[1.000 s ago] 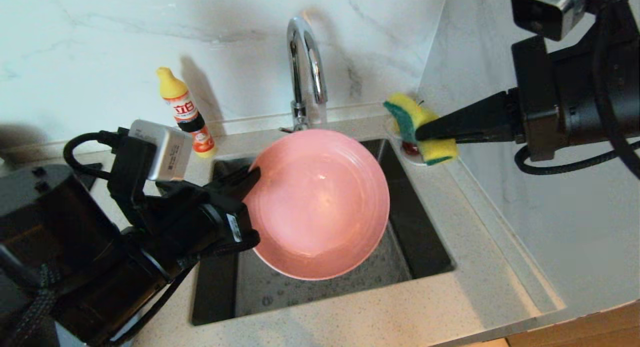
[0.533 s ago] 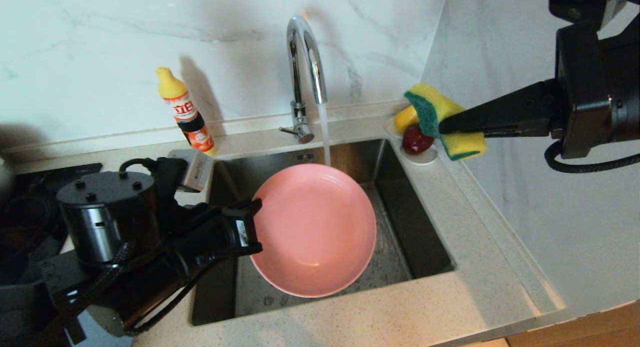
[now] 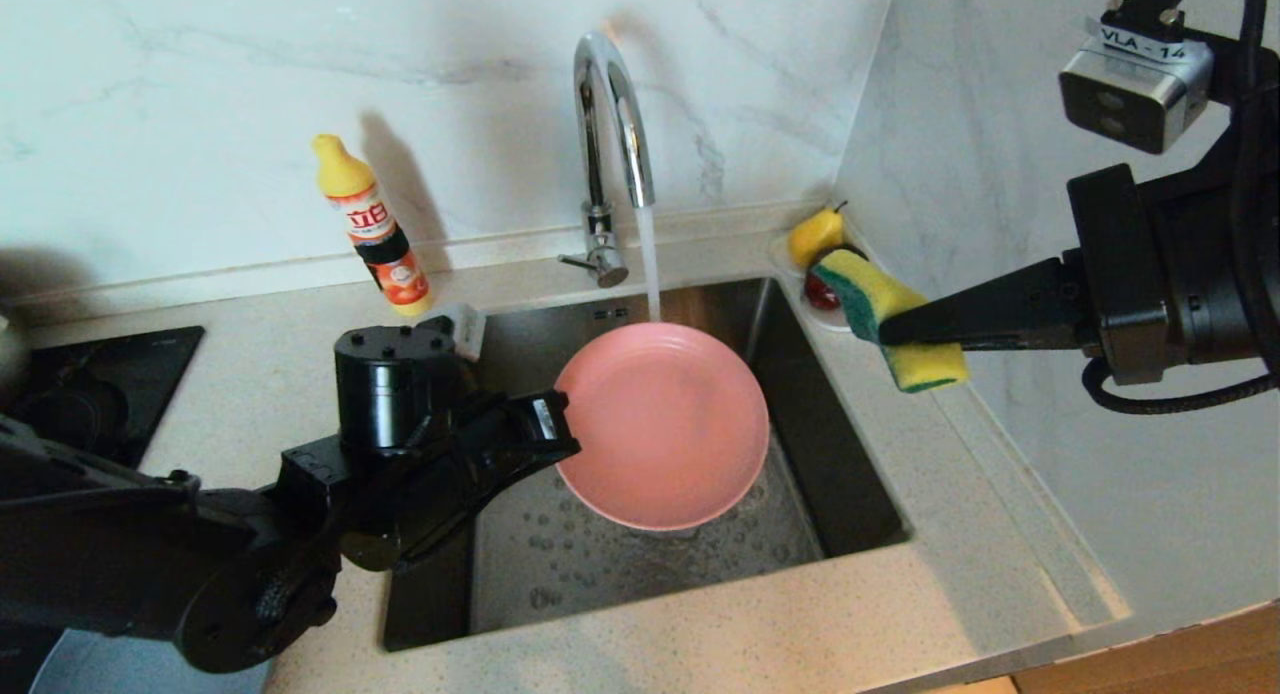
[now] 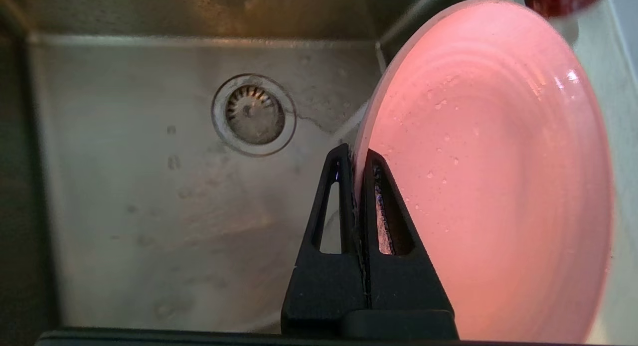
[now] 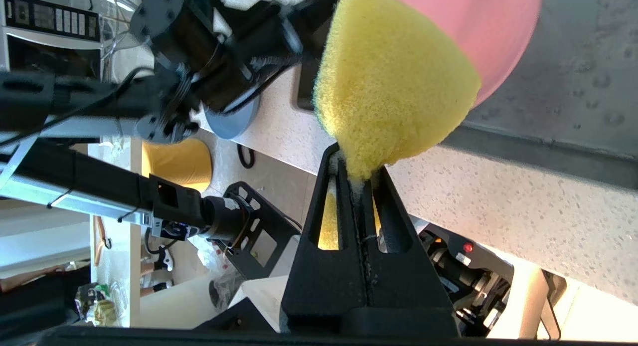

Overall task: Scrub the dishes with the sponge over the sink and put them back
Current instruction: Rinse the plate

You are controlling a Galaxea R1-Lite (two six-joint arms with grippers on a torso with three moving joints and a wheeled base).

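The pink plate hangs tilted over the steel sink, its far rim under the running stream from the chrome tap. My left gripper is shut on the plate's left rim; in the left wrist view the rim of the pink plate is pinched between the left gripper's black fingers above the drain. My right gripper is shut on the yellow-and-green sponge, held above the sink's right edge, apart from the plate. The sponge fills the right wrist view ahead of the right gripper.
An orange-and-yellow detergent bottle stands on the counter left of the tap. A yellow pear and a red fruit sit on a small white saucer at the sink's back right corner. A black cooktop lies far left.
My left arm lowered and swung the plate down into the sink, under the stream. My right gripper rose with the sponge, then came down and to the right.
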